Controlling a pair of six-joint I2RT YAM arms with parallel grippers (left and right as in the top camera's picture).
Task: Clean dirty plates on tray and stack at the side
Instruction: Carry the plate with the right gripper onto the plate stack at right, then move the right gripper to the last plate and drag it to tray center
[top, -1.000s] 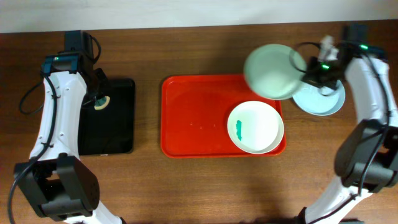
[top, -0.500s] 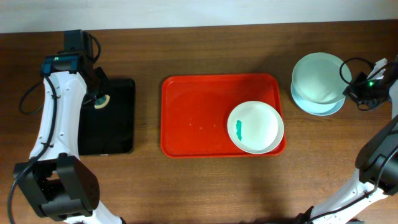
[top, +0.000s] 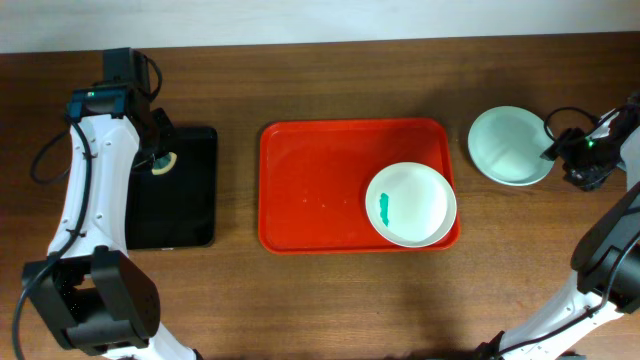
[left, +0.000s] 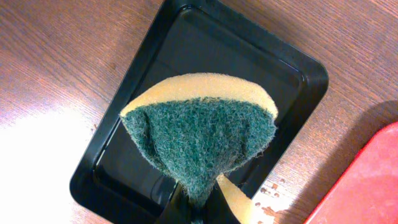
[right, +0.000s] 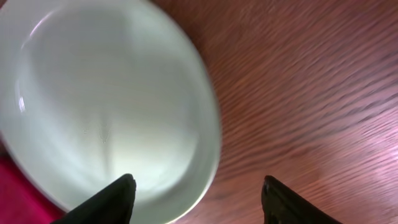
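1. Overhead first: the red tray (top: 320, 190) sits mid-table, smooth plastic with rounded corners. The dirty plate (top: 411, 204) lies in its corner nearest the right arm, well apart from both sets of fingers, with a teal smear (top: 384, 208) on its floor.
2. The right gripper (top: 565, 155) is off the tray, and a mint plate (top: 510, 146) rests on the wooden table (top: 320, 300) just ahead of its fingertips. How many lie stacked there I cannot tell from above.
3. The left gripper (top: 150, 150) hangs over the black tray (top: 185, 210), holding a sponge (top: 160, 166).
4. Left wrist view: the left gripper (left: 198, 202) has its fingers pressed together, pinching the sponge (left: 199, 134). It is a soft yellow foam wedge with a coarse green scouring face, fanned out beyond the tips. The glossy black tray (left: 292, 68) lies beneath.
5. Right wrist view: the right gripper (right: 199, 193) has its fingers (right: 115, 199) spread wide and gripping nothing. The mint plate (right: 106, 106) lies under and ahead of one finger, glossy and shallow.
6. My call: these plates look rigid, light and slick, and likely chip if dropped. Take the dirty one by its raised rim, one finger inside and one outside.
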